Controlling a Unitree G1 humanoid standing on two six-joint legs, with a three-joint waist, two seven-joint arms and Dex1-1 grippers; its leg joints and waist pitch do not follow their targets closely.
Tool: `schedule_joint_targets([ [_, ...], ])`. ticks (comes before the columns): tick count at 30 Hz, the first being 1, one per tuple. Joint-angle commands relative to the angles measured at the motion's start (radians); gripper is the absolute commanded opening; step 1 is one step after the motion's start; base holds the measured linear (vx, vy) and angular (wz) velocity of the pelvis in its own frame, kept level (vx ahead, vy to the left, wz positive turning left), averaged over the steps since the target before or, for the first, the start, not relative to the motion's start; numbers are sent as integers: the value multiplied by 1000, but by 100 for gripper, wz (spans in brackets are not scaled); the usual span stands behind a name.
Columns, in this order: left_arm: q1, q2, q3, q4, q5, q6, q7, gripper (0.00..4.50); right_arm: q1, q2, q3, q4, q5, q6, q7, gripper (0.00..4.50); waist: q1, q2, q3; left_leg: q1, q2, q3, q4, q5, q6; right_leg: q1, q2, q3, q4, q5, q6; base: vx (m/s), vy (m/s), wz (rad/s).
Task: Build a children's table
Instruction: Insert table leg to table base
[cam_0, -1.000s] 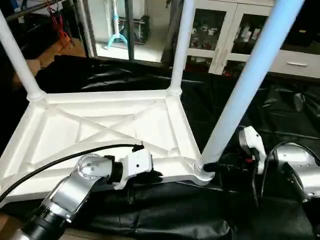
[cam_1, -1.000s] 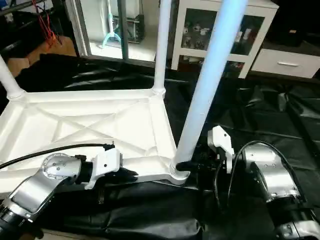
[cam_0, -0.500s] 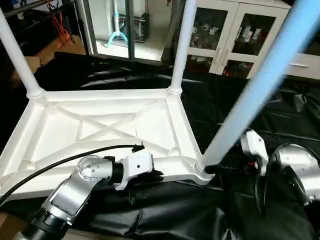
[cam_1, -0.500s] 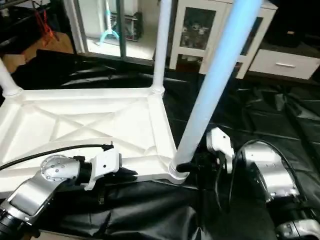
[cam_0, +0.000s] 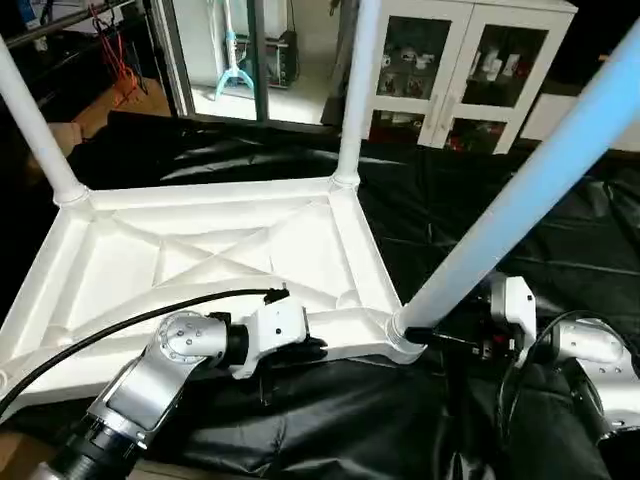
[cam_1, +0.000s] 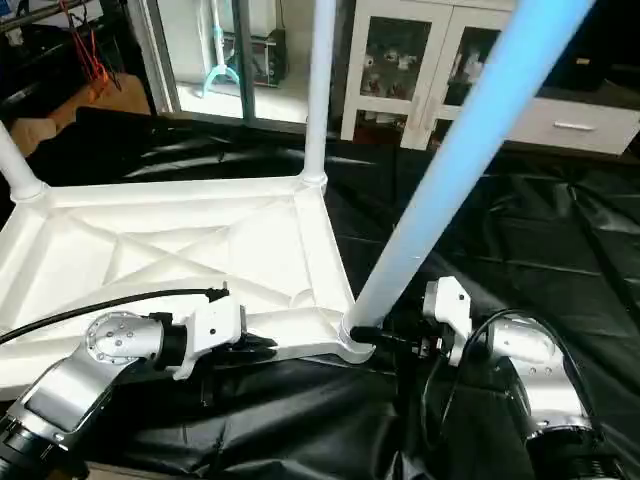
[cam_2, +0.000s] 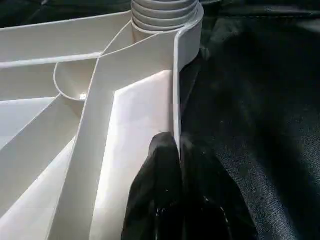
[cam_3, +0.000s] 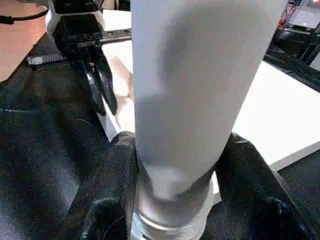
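Two pincers at work on one upturned tabletop (cam_0: 210, 250), and both are busy! Right gripper (cam_3: 172, 200) has its black fingers (cam_3: 107, 200) spread either side of the near-corner leg (cam_0: 520, 200), clamped on it just above the ribbed collar where it meets the tabletop's corner socket (cam_0: 400, 340). That leg leans away from the tabletop, toward the robot's right, tilted rather than upright. Left gripper (cam_2: 177, 165) is pinched nearly closed on the thin rim of the tabletop's near edge, one finger (cam_2: 155, 185) inside the wall, the other outside, a little along from that same socket. Out from there: the X-ribbed underside faces up, resting on black sheeting (cam_0: 480, 200). Two more legs stand at the tabletop's far corners, the far-right leg (cam_0: 355, 90) and the far-left leg (cam_0: 35, 120). Beyond the tabletop's far edge stands a white glass-fronted cabinet (cam_0: 450, 70).
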Motion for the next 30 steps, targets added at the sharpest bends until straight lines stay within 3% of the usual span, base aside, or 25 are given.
schedule_joint_targets([
  [1,-49,-4,32,-12,8,-28,25,0,40,-6,72,121,-107,78,-6,187,-3,9,-27,4,71,-40,-96,-223,36,14,-89,54,-88,-81,-245,0,0,0],
  [9,-47,-3,29,-20,6,-28,21,0,-18,4,43,105,-29,180,22,187,0,6,-34,0,71,-37,-86,-104,85,21,-89,52,-72,83,-267,0,0,0],
  [10,-47,-3,29,-20,6,-28,21,0,-21,6,41,105,-26,182,23,222,1,6,-36,1,71,-37,-85,-92,91,20,-89,51,-70,99,-270,0,0,0],
  [14,-46,-1,26,-24,5,-29,18,0,-47,16,30,89,9,221,32,258,3,4,-40,-2,69,-36,-80,-51,108,23,-87,50,-64,145,-276,0,0,0],
  [16,-46,2,27,-23,5,-30,17,0,-49,20,35,78,-5,212,14,266,9,1,-50,-6,67,-34,-70,19,129,25,-87,51,-52,249,-278,0,0,0],
  [17,-46,3,27,-21,6,-32,17,0,-47,23,35,70,-4,218,13,266,10,-1,-48,-9,65,-34,-68,57,154,23,-85,49,-47,299,-277,0,0,0],
  [20,-45,4,28,-22,6,-32,18,0,-44,28,32,47,30,264,41,266,13,2,-49,-11,66,-34,-64,64,175,23,-87,47,-45,293,-274,0,0,0],
  [23,-45,5,28,-22,6,-31,19,0,-47,33,27,48,35,264,38,266,14,3,-46,-9,69,-33,-65,49,170,19,-86,45,-48,249,-277,0,0,0],
  [24,-46,7,29,-22,4,-32,19,0,-54,41,18,52,36,266,31,241,14,4,-46,-9,70,-34,-66,45,165,19,-86,45,-48,234,-278,0,0,0],
  [30,-49,13,34,-18,3,-35,19,0,-70,49,2,64,41,274,21,217,15,3,-49,-9,67,-33,-62,73,170,20,-85,46,-43,267,-284,0,0,0],
])
